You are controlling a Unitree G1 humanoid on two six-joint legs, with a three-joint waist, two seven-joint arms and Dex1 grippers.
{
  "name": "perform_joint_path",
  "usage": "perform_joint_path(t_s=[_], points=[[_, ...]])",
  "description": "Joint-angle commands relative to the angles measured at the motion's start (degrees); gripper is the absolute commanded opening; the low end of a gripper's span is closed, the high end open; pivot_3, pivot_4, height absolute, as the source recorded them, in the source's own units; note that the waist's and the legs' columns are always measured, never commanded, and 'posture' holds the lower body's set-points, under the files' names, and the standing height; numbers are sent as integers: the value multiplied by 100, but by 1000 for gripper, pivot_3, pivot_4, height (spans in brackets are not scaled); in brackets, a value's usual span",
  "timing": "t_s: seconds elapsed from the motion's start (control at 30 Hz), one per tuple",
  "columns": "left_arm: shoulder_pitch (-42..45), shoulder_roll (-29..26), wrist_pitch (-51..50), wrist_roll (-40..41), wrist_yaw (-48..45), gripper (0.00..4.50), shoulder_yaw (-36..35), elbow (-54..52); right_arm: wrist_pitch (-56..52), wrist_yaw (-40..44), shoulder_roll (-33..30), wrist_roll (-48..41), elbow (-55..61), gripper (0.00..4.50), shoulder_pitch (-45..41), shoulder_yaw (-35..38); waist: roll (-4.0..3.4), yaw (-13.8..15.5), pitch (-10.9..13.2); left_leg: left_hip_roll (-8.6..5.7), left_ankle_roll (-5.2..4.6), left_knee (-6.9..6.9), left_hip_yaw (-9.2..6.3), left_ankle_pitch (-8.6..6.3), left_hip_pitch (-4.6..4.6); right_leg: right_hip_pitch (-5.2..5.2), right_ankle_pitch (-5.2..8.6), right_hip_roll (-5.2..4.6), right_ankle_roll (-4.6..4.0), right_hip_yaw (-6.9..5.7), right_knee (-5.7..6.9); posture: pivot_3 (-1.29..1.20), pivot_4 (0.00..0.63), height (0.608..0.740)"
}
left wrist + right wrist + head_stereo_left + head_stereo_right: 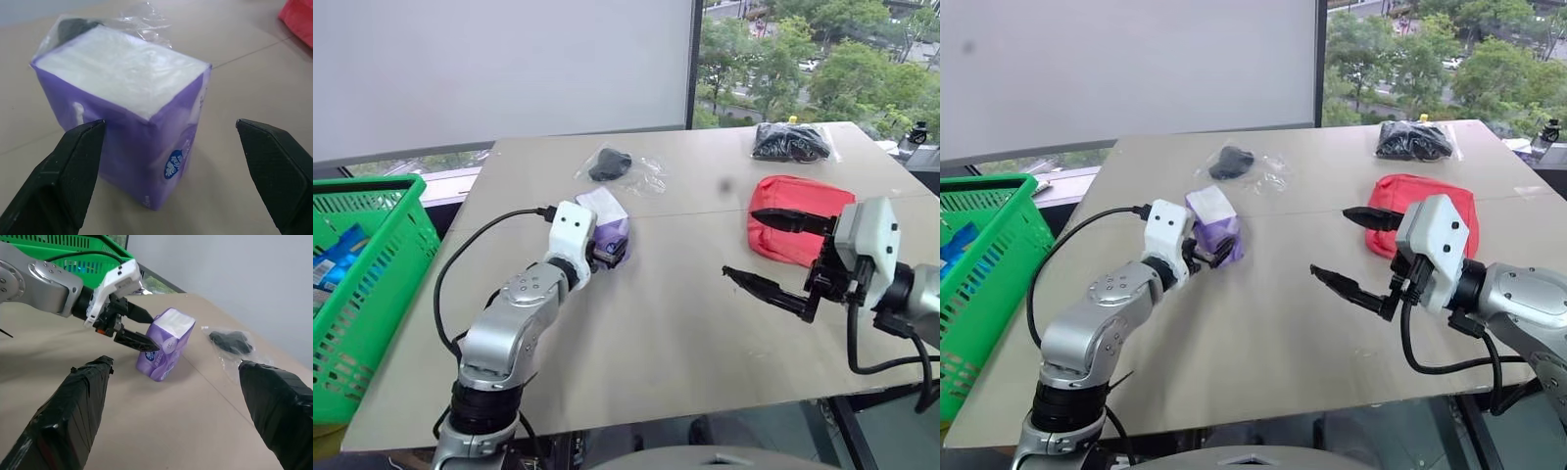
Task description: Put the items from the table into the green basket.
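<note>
The tissue pack (132, 122) stands on the table (675, 323), near its left-centre, with the left end effector (1217, 253) just short of it: its fingers are spread wide in front of the pack, and a gap shows on at least one side. Just behind the pack lies a small black thing in a clear bag (612, 164). The red pouch (793, 220) sits to the right, and a second bagged black thing (790, 143) lies at the far edge. The right end effector (769, 257) hangs above the table in front of the pouch, fingers wide apart and empty. The green basket (372, 294) stands off the table's left side with a blue packet (337, 257) inside.
</note>
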State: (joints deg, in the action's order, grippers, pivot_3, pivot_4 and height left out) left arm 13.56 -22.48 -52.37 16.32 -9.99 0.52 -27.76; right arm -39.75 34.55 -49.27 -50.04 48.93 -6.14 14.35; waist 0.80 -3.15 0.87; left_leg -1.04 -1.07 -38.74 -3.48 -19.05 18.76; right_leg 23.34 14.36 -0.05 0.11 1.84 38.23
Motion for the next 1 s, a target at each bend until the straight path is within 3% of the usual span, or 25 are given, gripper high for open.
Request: perform_joint_path(t_s=[0.03, 0.33, 0.43, 0.63, 1.0], points=[[348, 111, 131, -254, 138, 4404, 26, 405, 71, -13, -54, 1, 44, 4500, -158, 28, 0, 17, 0, 0, 0, 0, 0, 0, 0, 0, 0, 0, 0, 0, 0, -135, 0, 740], [834, 524, 809, -831, 250, 4404, 377, 1770, 65, -50, -64, 31, 59, 4500, -187, 48, 0, 74, 0, 0, 0, 0, -3, 0, 2, 0, 0, 0, 0, -2, -8, -153, 0, 740], [972, 612, 1093, -920, 164, 3649, 410, 2040, 61, -86, -56, 45, 86, 4500, -176, 55, 0, 80, 0, -1, 0, 0, -3, 0, 3, 0, -1, -1, 1, -3, -8, -162, 0, 740], [858, 480, 1464, -1000, -131, 770, 385, 2126, 55, -127, -66, 48, 122, 4500, -143, 97, 0, 61, 0, 2, 0, 0, -2, 0, 3, 1, -1, 0, 1, -2, -9, -166, 0, 740], [199, -125, 2442, -902, -685, 770, -331, 1323, 150, -98, 20, 139, 37, 4500, -202, -93, -2, 79, 2, 8, 0, 2, -1, 0, 2, 2, -1, 0, 1, -5, -10, -113, 0, 740]])
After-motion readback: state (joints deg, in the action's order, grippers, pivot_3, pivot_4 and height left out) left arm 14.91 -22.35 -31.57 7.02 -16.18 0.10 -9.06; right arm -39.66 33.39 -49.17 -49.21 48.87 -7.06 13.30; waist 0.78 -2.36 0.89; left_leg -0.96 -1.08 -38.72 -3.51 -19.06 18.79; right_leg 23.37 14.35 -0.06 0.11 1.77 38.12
